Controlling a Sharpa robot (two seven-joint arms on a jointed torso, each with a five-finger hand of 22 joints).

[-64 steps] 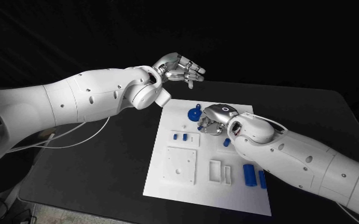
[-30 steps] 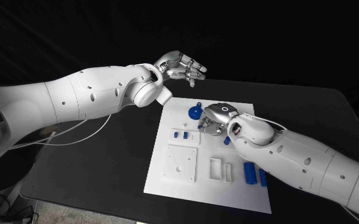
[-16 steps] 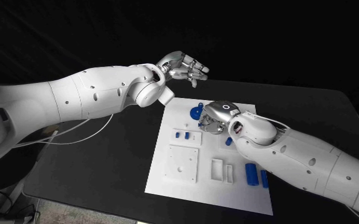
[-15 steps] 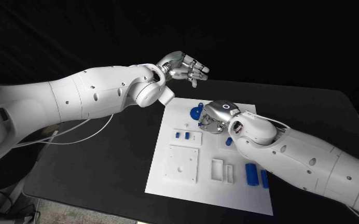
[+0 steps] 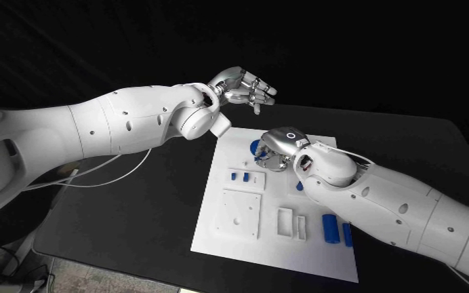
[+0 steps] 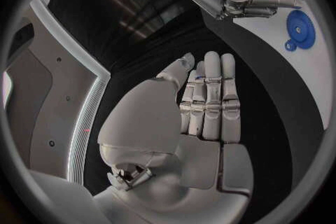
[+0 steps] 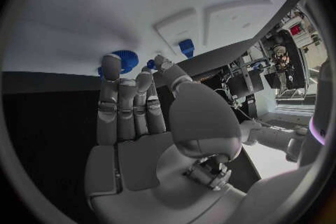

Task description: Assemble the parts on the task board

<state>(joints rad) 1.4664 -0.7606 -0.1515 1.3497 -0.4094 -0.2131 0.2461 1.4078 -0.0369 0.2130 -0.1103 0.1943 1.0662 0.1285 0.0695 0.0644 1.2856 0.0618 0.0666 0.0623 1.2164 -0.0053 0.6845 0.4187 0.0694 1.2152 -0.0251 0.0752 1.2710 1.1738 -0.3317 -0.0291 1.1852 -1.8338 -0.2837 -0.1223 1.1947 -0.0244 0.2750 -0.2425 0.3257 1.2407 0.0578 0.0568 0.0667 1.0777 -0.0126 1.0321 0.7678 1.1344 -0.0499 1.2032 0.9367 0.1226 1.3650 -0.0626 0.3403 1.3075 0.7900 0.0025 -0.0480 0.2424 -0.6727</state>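
Observation:
The white task board (image 5: 227, 240) lies in the middle of the black table. A blue round gear (image 5: 254, 148) sits near its far edge, also seen as the blue gear (image 6: 301, 29) and the blue gear (image 7: 126, 59). My right hand (image 5: 278, 146) hovers right beside it, fingers bent, their tips (image 7: 112, 63) at the gear's edge; I cannot tell if they touch. My right hand (image 7: 133, 112) holds a small blue piece between thumb and finger. My left hand (image 5: 245, 88) is raised beyond the board's far left corner, its fingers (image 6: 210, 95) flat and empty.
Two small blue pegs (image 5: 238, 177) stand in a white block. A short blue piece (image 5: 298, 186) lies by my right forearm. Two blue cylinders (image 5: 337, 230) lie near the board's right edge. White raised blocks (image 5: 238, 215) take up the board's near half.
My right hand has edged a little towards the board's far edge, closer over the gear. My left hand stays raised in nearly the same place.

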